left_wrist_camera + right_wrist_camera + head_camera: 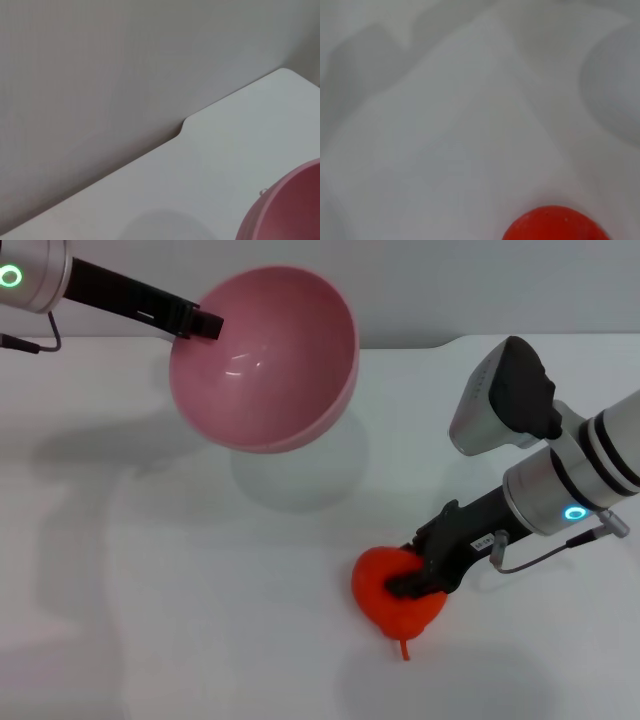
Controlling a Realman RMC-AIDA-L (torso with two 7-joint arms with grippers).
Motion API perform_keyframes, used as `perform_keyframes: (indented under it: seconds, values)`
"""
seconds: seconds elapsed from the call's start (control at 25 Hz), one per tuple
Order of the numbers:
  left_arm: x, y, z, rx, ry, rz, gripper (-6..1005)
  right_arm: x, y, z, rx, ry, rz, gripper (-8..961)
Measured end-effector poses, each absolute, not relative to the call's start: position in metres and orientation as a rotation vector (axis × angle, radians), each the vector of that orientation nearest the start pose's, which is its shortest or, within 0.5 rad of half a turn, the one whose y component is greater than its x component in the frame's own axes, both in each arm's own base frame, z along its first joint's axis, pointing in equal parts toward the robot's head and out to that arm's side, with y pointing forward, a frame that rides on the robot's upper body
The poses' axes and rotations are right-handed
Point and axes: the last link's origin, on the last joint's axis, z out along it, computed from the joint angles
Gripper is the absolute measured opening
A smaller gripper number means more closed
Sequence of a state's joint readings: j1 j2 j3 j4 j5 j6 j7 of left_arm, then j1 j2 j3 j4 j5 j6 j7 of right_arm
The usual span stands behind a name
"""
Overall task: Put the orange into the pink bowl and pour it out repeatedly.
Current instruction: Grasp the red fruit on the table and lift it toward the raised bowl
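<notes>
The pink bowl [262, 360] hangs in the air above the white table, tilted so its empty inside faces me. My left gripper [200, 322] is shut on its rim at the upper left. Part of the bowl shows in the left wrist view [290, 210]. The orange [392, 595], bright red-orange with a small stem pointing down, is at the front centre-right of the table. My right gripper [418, 575] is part open around it from the right. The top of the orange shows in the right wrist view [555, 224].
The white table [150, 590] spreads around both arms. Its back edge has a step notch [182, 125] against the grey wall. The bowl's shadow [300, 470] lies on the table beneath it.
</notes>
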State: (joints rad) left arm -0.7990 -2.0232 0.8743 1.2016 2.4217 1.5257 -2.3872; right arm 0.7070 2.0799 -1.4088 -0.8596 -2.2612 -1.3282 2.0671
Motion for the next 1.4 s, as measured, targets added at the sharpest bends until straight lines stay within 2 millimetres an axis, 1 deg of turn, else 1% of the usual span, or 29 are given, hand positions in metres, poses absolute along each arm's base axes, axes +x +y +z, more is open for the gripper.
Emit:
perform_keyframes:
  seconds: [0.08,0.28,0.4,0.52,0.64,0.76,0.88,0.96,1.08,1.16,1.24,1.32,1.4]
  values:
    - [-0.149,0.42,0.078,-2.522,-0.956,-0.119,44,0.196,0.355,-0.069,-2.977,0.676,-0.264,524]
    - [-0.149,0.419,0.077,-2.524,-0.957,-0.119,44,0.194,0.355,-0.067,-2.979,0.676,-0.235,321]
    - [-0.149,0.42,0.077,-2.521,-0.956,-0.12,44,0.191,0.354,-0.063,-2.978,0.661,-0.214,272]
    - [-0.149,0.42,0.077,-2.517,-0.955,-0.119,43,0.18,0.347,-0.052,-2.994,0.637,-0.137,223]
    - [-0.152,0.421,0.078,-2.51,-0.959,-0.117,43,0.162,0.333,-0.03,-3.012,0.583,-0.018,210]
    - [-0.154,0.422,0.077,-2.506,-0.969,-0.118,43,0.141,0.318,-0.001,-3.002,0.463,0.075,197]
    - [-0.151,0.423,0.075,-2.51,-0.962,-0.12,43,0.117,0.305,0.026,-3.017,0.358,0.163,184]
    - [-0.149,0.424,0.073,-2.515,-0.959,-0.118,43,0.102,0.294,0.042,-3.065,0.297,0.26,175]
    - [-0.149,0.424,0.069,-2.518,-0.96,-0.114,44,0.08,0.275,0.067,-3.144,0.143,0.47,148]
    - [-0.149,0.424,0.067,-2.523,-0.96,-0.105,44,0.07,0.265,0.082,-3.154,0.045,0.581,130]
    - [-0.15,0.424,0.064,-2.53,-0.96,-0.096,44,0.064,0.259,0.097,-3.119,-0.035,0.672,105]
    - [-0.149,0.422,0.059,-2.546,-0.958,-0.08,44,0.062,0.257,0.107,-3.067,-0.07,0.728,84]
    - [-0.148,0.421,0.053,-2.562,-0.951,-0.064,44,0.063,0.26,0.117,-2.991,-0.077,0.783,67]
